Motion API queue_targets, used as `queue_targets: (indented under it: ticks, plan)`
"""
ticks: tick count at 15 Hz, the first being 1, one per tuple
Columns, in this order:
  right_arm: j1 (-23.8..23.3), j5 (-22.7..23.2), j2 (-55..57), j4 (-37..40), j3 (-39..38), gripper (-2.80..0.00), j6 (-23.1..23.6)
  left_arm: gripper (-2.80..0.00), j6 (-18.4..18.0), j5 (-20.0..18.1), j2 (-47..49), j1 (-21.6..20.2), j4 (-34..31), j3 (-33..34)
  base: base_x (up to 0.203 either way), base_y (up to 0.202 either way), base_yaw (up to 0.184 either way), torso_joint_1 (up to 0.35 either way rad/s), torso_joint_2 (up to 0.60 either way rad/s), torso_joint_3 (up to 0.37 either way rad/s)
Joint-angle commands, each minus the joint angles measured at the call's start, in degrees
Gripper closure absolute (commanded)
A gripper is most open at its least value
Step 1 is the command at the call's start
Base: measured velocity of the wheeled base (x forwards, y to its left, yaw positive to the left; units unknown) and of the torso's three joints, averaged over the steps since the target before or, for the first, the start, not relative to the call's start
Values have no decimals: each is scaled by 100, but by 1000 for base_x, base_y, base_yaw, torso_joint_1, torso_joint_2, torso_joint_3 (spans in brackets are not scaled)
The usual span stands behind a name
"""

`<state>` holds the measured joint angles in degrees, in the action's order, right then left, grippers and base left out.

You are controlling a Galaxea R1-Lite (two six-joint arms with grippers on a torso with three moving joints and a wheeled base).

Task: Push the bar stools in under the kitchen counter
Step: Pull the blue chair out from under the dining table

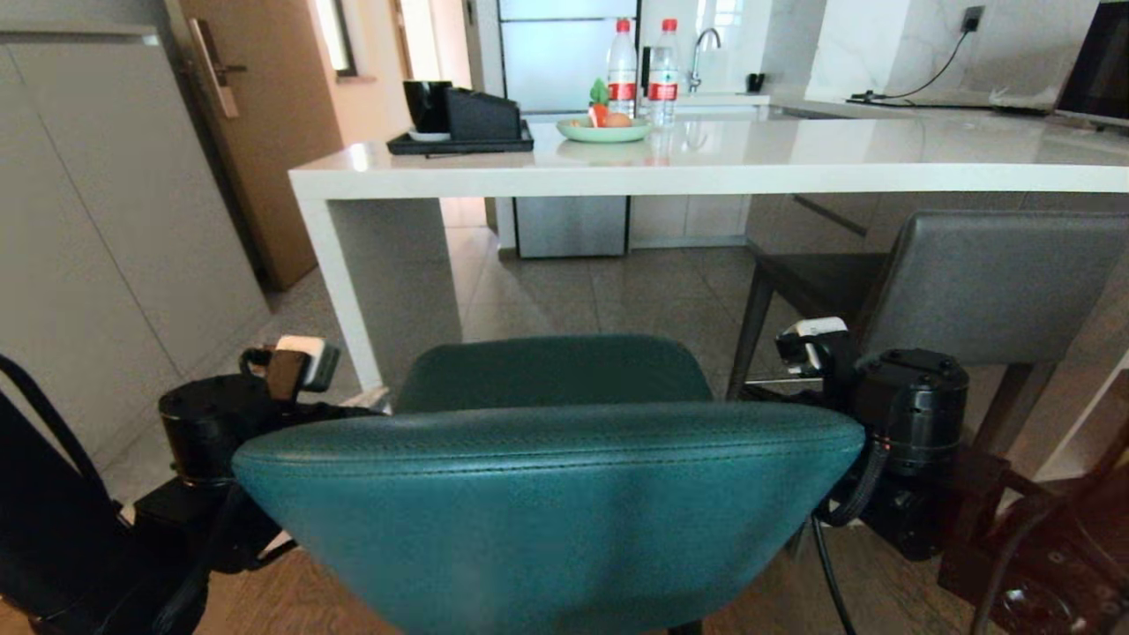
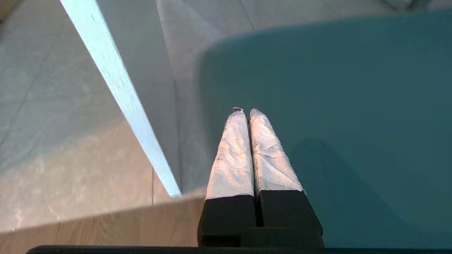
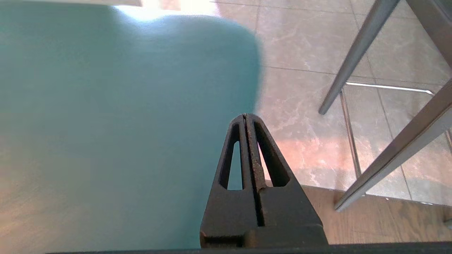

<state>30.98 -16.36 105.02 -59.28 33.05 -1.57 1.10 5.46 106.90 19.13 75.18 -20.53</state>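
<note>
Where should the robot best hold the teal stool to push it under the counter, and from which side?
Hold the teal stool by its low rounded backrest, from behind. That wide curved edge faces the robot, with the left gripper and right gripper at either side.

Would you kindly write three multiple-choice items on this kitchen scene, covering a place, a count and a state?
1. Where is the teal stool?
A. fully under the counter
B. in front of the counter, between the two arms
C. lying on the floor

2. How many water bottles stand on the counter?
A. one
B. two
C. four

3. How are the left gripper fingers?
A. closed together
B. wide open
C. clamped around a stool leg

Answers: 1 B, its backrest sits nearest the head camera; 2 B, two red-capped bottles stand by the green plate; 3 A, the wrapped fingertips meet.
</note>
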Motion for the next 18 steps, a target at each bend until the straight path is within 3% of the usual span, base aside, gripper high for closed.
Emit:
queue_targets:
  ticks: [1, 8, 11, 18]
  plan:
    - [-99, -16, 325, -11, 112, 0, -6, 0, 20, 14, -350, 156, 58, 370, 0, 0, 0, 0, 0, 0]
    - [14, -25, -309, -87, -621, 0, -29, 0, 31, 16, -33, 66, 64, 11, 0, 0, 0, 0, 0, 0]
    - [341, -32, -676, 0, -809, 0, -10, 0, 31, 16, 195, -10, 67, -142, 0, 0, 0, 0, 0, 0]
    - [304, -34, -400, 49, -657, 0, -67, 0, 11, 22, 77, -42, 93, 118, 0, 0, 0, 0, 0, 0]
